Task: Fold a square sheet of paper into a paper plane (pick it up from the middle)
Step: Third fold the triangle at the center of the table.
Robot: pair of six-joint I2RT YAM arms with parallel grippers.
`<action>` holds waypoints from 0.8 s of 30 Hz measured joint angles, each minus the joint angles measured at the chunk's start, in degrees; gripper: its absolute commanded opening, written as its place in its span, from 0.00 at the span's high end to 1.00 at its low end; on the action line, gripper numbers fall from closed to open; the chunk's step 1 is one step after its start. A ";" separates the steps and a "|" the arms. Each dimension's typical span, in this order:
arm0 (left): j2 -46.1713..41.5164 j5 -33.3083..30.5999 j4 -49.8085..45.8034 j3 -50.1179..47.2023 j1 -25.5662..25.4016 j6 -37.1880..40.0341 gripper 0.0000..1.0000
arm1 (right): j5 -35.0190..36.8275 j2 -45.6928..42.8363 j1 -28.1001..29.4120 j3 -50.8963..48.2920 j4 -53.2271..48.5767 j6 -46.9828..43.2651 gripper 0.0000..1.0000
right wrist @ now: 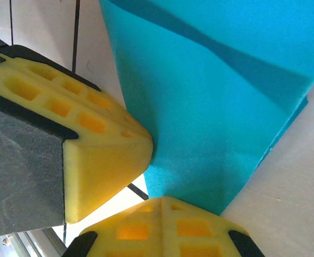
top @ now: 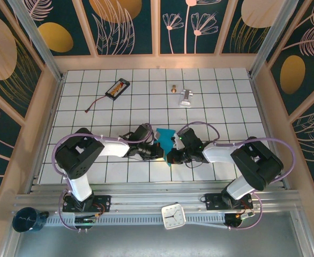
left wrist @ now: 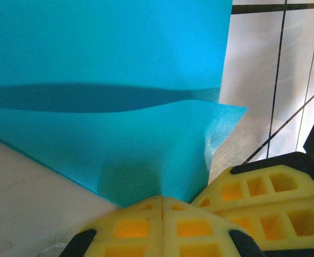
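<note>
The teal-blue square sheet of paper is folded into layers and held down at the table top, just in front of the middle, between both grippers. My left gripper comes in from the left and is shut on the paper's lower edge; its yellow fingers meet with the paper at their seam. My right gripper comes in from the right, also shut on the paper, with its fingers pressed together. The two grippers almost touch. I cannot tell whether the folded paper has the paper plane's shape.
A black battery pack with a red wire lies at the back left. A silver metal piece and a small brass part lie at the back centre. A clock and a blue cup sit by the near rail.
</note>
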 measured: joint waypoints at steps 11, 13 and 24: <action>0.70 -0.26 -1.33 1.38 0.85 -0.35 1.00 | -0.02 1.11 0.00 1.84 -3.10 -0.02 1.00; 0.98 -0.44 -1.88 2.03 1.29 -0.33 1.00 | -0.02 1.11 0.00 1.84 -3.15 -0.02 1.00; 3.43 -1.07 -4.94 6.34 5.07 1.51 1.00 | -0.02 1.75 0.00 2.32 -3.85 -0.02 1.00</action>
